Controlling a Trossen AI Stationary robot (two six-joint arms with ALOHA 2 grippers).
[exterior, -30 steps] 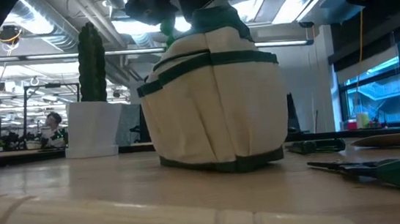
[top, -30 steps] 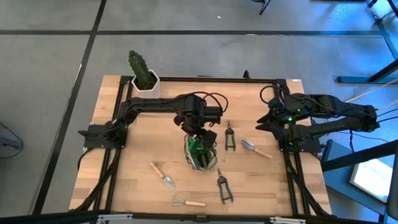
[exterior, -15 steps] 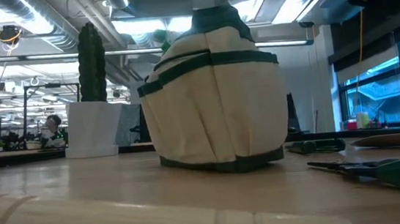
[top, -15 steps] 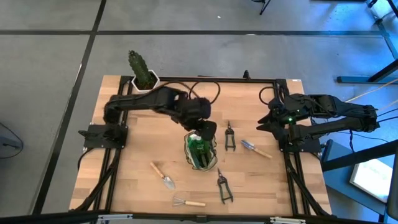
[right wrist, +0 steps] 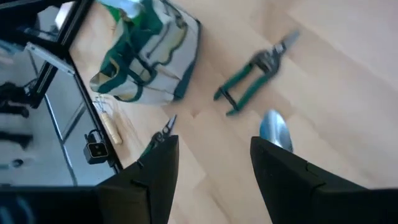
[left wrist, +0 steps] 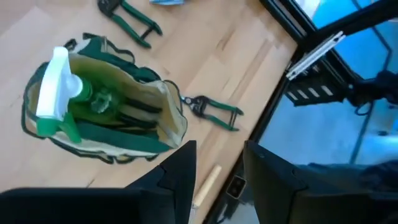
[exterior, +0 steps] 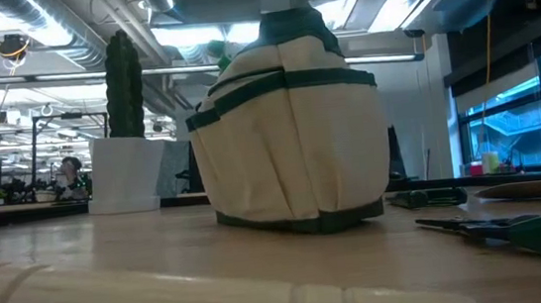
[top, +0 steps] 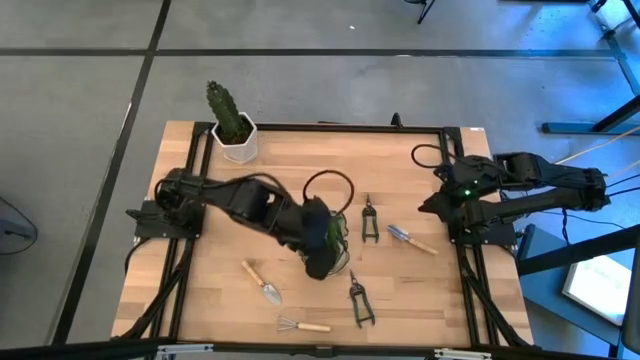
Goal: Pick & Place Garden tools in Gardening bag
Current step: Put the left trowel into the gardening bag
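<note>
The gardening bag [left wrist: 124, 118], cream fabric with green trim, stands on the table's middle [exterior: 294, 139]. A green spray bottle [left wrist: 65, 93] with a white head stands inside it. My left gripper [left wrist: 217, 168] hovers open and empty above the bag [top: 322, 258] and hides most of it from above. My right gripper [right wrist: 214, 168] is open and empty at the table's right side [top: 428, 205]. On the table lie green-handled shears [top: 368, 218], a blue-bladed trowel [top: 410, 238], snips [top: 358, 300], a wooden-handled trowel [top: 262, 282] and a wire rake [top: 303, 325].
A cactus in a white pot [top: 232, 125] stands at the far left corner. Black frame rails [top: 190, 260] run along the table's left and right sides. Bare wood lies left of the bag.
My left gripper has risen from the bag's mouth, out of the low view, and its arm has swung from the far side toward the near edge. The spray bottle stays standing in the bag. The bag has not moved.
</note>
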